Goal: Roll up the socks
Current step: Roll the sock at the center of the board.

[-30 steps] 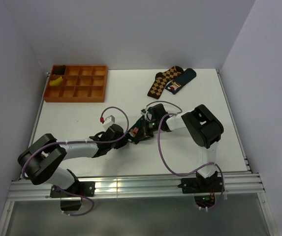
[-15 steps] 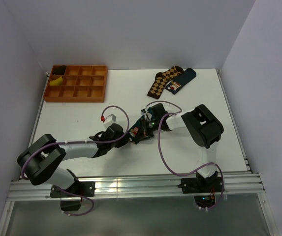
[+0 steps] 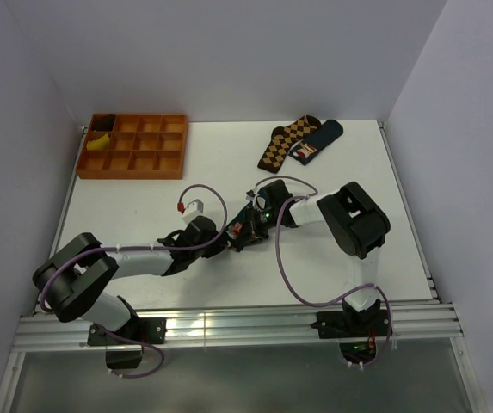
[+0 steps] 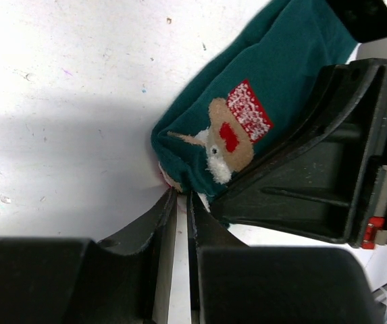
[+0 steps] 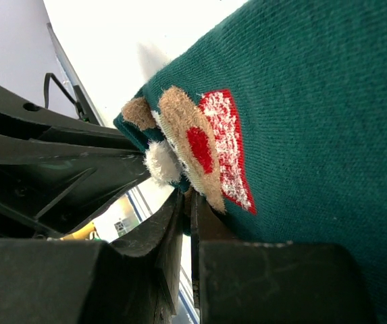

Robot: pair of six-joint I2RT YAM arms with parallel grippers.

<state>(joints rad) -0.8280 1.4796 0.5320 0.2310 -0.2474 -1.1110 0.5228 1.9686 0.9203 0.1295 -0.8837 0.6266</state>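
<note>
The dark teal socks [image 4: 284, 64] lie folded on the white table, a red, white and brown cartoon patch [image 4: 230, 138] on top. My left gripper [image 4: 182, 197] is shut on the socks' near folded edge, where a sliver of fabric sits between the tips. My right gripper [image 5: 188, 202] is shut on the socks [image 5: 328, 101] just under the patch [image 5: 203, 152]. In the top view both grippers, left [image 3: 227, 234] and right [image 3: 249, 224], meet at mid-table with the socks [image 3: 237, 230] mostly hidden between them.
An orange compartment tray [image 3: 134, 146] stands at the back left, with a yellow item and a dark item in its left cells. A brown argyle pair [image 3: 282, 143] and a dark blue sock [image 3: 318, 141] lie at the back right.
</note>
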